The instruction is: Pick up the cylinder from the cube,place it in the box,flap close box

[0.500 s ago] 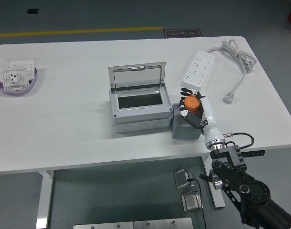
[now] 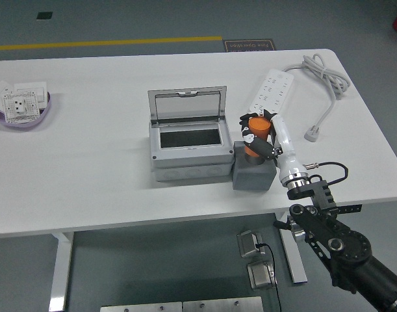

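An orange cylinder (image 2: pixel 256 134) is in the grasp of my right hand (image 2: pixel 262 134), whose black fingers are curled around it. It hangs just above the grey cube (image 2: pixel 252 173), which stands against the right side of the grey box (image 2: pixel 187 144). The box's clear lid (image 2: pixel 187 104) stands open at its back, and the inside looks dark and holds nothing I can see. My right arm comes in from the lower right corner. No left arm shows.
A white power strip (image 2: pixel 270 90) with its cable (image 2: pixel 325 83) lies at the back right, close behind my hand. A purple bowl (image 2: pixel 23 107) holding white wall sockets sits at the far left.
My right hand has risen and shifted slightly back and left, lifting the orange cylinder off the cube's top.
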Robot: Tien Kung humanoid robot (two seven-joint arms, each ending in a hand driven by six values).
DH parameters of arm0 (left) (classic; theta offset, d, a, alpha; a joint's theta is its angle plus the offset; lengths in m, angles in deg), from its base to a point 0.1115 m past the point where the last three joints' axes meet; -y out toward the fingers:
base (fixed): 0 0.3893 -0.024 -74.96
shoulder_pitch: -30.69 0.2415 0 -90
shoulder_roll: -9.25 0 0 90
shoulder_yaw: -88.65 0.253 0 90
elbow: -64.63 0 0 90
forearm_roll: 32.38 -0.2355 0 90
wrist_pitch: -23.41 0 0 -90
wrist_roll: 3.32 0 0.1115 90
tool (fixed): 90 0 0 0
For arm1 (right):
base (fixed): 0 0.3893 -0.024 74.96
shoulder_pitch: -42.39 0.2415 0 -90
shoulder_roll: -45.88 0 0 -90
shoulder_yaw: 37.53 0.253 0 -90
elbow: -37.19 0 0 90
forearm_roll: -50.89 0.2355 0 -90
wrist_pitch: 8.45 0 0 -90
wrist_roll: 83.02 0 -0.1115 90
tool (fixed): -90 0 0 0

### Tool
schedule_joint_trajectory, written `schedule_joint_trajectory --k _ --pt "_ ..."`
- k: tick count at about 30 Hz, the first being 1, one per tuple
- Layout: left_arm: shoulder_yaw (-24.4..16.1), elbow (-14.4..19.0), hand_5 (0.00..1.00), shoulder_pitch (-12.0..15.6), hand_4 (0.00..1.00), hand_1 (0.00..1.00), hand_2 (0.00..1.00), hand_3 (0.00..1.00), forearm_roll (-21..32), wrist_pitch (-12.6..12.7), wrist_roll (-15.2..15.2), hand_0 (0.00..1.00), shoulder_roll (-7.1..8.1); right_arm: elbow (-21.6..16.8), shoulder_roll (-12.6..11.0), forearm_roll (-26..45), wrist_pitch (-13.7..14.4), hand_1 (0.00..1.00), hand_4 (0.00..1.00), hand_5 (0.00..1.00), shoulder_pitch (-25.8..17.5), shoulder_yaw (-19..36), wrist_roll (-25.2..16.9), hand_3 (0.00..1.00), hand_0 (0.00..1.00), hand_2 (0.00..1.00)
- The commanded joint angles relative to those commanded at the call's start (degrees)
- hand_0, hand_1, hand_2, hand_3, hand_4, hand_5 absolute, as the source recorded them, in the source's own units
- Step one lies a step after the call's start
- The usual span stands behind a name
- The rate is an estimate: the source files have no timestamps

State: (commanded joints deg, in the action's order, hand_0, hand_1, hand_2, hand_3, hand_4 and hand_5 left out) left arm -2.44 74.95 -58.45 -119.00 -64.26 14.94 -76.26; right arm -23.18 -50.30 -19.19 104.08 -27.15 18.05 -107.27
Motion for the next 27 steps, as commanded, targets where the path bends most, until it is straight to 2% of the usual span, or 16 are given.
schedule_joint_trajectory --k 8,16,17,21,22,27 --pt "-0.17 0.0 0.362 0.04 0.734 0.685 0.687 0.81 -0.24 -0.01 0.12 0.697 0.2 0.12 -0.56 -4.86 -1.1 0.371 0.002 0.002 6.64 -5.71 4.4 0.359 0.503 0.437" --pt "-0.35 0.0 0.362 -0.22 0.734 0.685 0.687 0.81 -0.72 -0.08 0.2 0.697 0.46 2.54 2.09 -16.8 -6.28 0.368 0.002 0.002 14.24 -11.73 13.76 0.358 0.492 0.438" --pt "-0.39 0.0 0.363 -0.23 0.734 0.685 0.687 0.81 -0.81 -0.09 0.23 0.697 0.51 2.95 2.37 -18.2 -6.77 0.365 0.002 0.002 15.08 -12.28 14.7 0.362 0.435 0.441" --pt "-0.48 0.0 0.363 -0.26 0.734 0.685 0.687 0.81 -1.04 -0.11 0.3 0.697 0.73 4.73 3.23 -23.69 -8.57 0.365 0.002 0.002 18.35 -14.4 17.45 0.362 0.435 0.441" --pt "-0.51 0.0 0.363 -0.27 0.734 0.685 0.687 0.81 -1.11 -0.11 0.32 0.696 0.81 5.5 3.5 -25.24 -8.98 0.347 0.002 0.002 19.4 -15.23 17.93 0.369 0.33 0.45" --pt "-0.59 0.0 0.363 -0.37 0.734 0.685 0.687 0.81 -1.38 -0.13 0.34 0.696 1.03 8.79 4.53 -27.14 -9.52 0.347 0.002 0.002 22.22 -18.22 17.94 0.369 0.33 0.45"
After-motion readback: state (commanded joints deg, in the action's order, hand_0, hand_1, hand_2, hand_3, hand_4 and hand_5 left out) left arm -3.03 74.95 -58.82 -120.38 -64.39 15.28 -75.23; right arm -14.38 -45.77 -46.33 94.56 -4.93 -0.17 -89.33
